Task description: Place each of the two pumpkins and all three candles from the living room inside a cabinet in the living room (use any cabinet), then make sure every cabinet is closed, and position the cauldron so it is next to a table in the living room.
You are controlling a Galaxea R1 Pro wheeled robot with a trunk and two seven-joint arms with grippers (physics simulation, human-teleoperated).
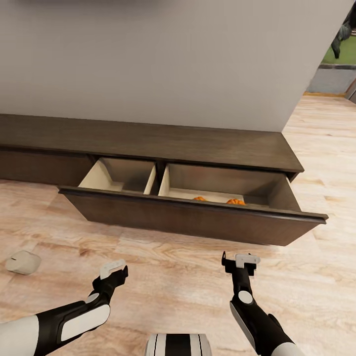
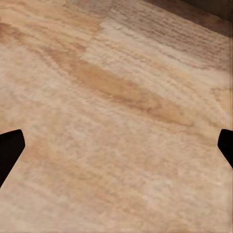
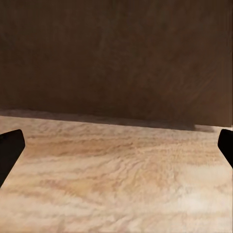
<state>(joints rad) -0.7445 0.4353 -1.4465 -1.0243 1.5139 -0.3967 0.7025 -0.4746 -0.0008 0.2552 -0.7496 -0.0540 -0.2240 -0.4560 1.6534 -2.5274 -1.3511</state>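
The long dark cabinet (image 1: 148, 141) runs along the wall with a wide drawer (image 1: 188, 220) pulled out. Its right compartment holds two orange pumpkins (image 1: 200, 199) (image 1: 236, 201), only their tops showing over the drawer front. The left compartment looks bare as far as it shows. One beige candle (image 1: 22, 262) lies on the floor at far left. My left gripper (image 1: 114, 272) (image 2: 116, 150) hangs open over bare floor, right of the candle. My right gripper (image 1: 240, 260) (image 3: 116, 148) is open and empty, facing the drawer front (image 3: 116, 53) from a short distance.
Pale wood floor (image 1: 173, 277) spreads in front of the cabinet. The open drawer juts out into the floor space ahead of both arms. A grey wall (image 1: 173, 59) rises behind the cabinet, with an opening to another area at the far right (image 1: 336, 54).
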